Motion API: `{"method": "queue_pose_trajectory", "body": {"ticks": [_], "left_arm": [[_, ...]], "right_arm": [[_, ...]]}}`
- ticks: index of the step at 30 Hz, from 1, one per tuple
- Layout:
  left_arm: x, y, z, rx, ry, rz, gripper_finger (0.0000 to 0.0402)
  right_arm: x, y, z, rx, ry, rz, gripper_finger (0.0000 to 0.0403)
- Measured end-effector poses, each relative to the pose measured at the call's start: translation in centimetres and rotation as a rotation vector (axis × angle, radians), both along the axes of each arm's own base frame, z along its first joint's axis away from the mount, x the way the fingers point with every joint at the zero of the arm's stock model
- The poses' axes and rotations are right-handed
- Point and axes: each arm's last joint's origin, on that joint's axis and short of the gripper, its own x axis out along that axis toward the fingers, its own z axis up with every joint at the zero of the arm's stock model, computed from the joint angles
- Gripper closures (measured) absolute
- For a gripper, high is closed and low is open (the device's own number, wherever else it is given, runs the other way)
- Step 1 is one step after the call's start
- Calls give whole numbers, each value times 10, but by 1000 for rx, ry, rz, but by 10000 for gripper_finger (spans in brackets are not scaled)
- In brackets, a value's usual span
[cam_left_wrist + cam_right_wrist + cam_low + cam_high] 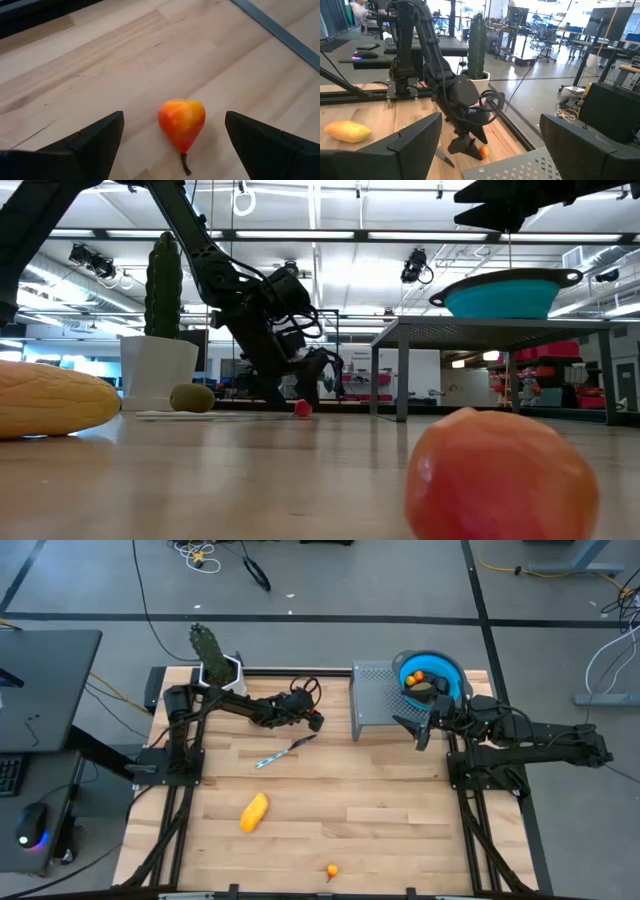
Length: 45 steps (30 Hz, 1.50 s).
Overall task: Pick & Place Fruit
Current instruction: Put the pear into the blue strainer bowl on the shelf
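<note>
A small orange-red, pear-shaped fruit (pixel 182 122) lies on the wooden table, its stem toward the wrist camera. My left gripper (pixel 173 119) is open and low over the table, one finger on either side of this fruit and apart from it. In the high view that gripper (pixel 315 723) is at the table's far middle. A yellow oblong fruit (pixel 254 812) lies near the left front. A tiny orange fruit (pixel 331 870) sits at the near edge. An olive-green oval (pixel 192 397) lies by the cactus pot. My right gripper (pixel 420 730) waits open, raised beside the grey stand.
A blue bowl (pixel 445 670) holding fruit sits on a grey perforated stand (pixel 375 700) at the far right. A silver-bladed knife (pixel 285 752) lies just nearer than the left gripper. A cactus in a white pot (pixel 212 652) stands at the far left corner.
</note>
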Motion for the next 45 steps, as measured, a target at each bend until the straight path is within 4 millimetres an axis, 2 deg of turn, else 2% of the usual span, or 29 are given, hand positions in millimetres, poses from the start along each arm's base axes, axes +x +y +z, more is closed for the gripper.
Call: {"method": "queue_pose_trajectory", "body": {"ticks": [5, 22, 32, 38, 42, 45], "left_arm": [[1, -3, 0, 21, 11, 10, 54], [2, -6, 0, 39, 21, -1, 195], [2, -6, 0, 43, 29, -8, 230], [5, -12, 0, 46, 39, -53, 253], [7, -20, 11, 29, -2, -115, 274], [8, -29, 31, 34, -56, -166, 283]], "right_arm": [[0, 0, 0, 0, 0, 0, 55], [0, 0, 0, 0, 0, 0, 55], [0, 0, 0, 0, -3, 0, 55], [0, 0, 5, 30, -62, -2, 55], [0, 0, 6, 85, -99, -4, 55], [0, 0, 6, 100, -109, -5, 55]]}}
